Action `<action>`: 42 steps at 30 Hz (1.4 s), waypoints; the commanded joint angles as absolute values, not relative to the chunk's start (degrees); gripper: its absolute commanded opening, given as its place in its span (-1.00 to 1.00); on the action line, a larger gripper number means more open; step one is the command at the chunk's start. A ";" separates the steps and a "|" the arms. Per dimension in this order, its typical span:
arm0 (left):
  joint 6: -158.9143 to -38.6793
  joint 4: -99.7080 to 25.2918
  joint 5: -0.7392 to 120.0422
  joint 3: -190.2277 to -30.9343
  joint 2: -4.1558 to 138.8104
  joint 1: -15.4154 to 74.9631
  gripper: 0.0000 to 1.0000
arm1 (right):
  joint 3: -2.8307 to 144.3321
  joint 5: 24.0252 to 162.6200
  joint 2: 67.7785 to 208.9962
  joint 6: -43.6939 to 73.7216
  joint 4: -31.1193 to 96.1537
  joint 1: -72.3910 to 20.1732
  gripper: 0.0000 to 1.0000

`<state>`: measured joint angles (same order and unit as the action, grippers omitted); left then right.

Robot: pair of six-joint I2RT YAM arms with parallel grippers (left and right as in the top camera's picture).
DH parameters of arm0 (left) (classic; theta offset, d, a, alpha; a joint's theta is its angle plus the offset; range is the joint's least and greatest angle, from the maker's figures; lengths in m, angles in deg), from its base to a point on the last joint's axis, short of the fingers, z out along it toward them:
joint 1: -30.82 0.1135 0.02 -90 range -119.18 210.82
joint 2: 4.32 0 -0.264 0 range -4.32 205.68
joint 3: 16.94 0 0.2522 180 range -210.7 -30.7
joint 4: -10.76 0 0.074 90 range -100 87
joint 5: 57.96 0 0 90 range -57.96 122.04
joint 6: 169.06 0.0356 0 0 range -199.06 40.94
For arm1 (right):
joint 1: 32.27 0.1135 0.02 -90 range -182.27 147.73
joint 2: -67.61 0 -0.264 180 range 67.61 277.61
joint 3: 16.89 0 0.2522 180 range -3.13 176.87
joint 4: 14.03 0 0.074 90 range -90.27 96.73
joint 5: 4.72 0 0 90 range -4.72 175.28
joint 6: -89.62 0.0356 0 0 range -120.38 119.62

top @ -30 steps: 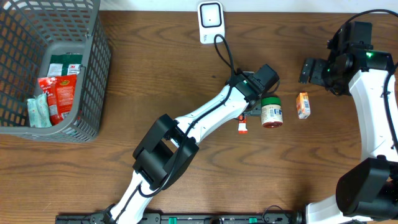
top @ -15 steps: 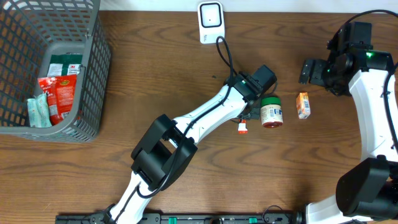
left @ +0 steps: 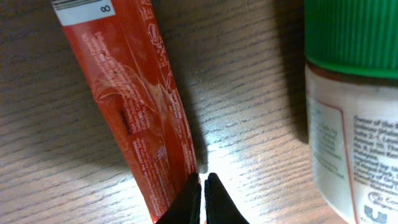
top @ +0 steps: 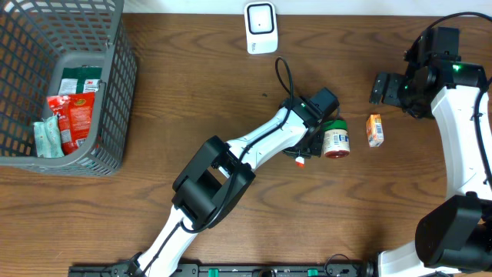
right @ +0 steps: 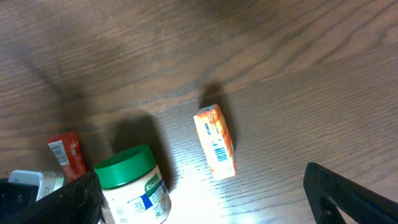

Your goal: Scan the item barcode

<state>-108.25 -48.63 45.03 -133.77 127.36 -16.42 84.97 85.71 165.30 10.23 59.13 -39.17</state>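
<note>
Basket: grey mesh basket [top: 115, 92] at the upper left of the overhead frame; inside lie red packets [top: 71, 115], a green-and-white packet [top: 81, 77] and a pale teal one [top: 46, 137].
Jar: green-lidded jar [top: 336, 140] with a white label, lying on its side at centre right; contents cannot be read.
Small box: orange carton [top: 374, 130] flat on the table just right of the jar.
Scanner: white unit [top: 260, 27] at top centre, well apart from the rest.
Task item: slim red packet [left: 130, 106], glossy, with fine print; a white strip bearing a digit crosses its upper end in the left wrist view.
Item position: on the wood just left of the jar, below centre in the overhead.
Left gripper [left: 202, 190]: tips pressed together, nothing visible between them; they sit at the packet's lower right edge, touching it.
Right gripper [right: 205, 199]: spread wide, above the table at upper right of the overhead, clear of the carton.
</note>
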 commanded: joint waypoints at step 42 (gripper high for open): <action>-108.60 -35.58 36.24 -120.26 122.05 -12.92 -0.85 | 86.04 85.79 164.41 9.83 59.32 -39.41 0.98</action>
<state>-106.92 -35.65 33.69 -120.92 121.08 -12.95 84.97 85.71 165.30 10.21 59.22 -39.17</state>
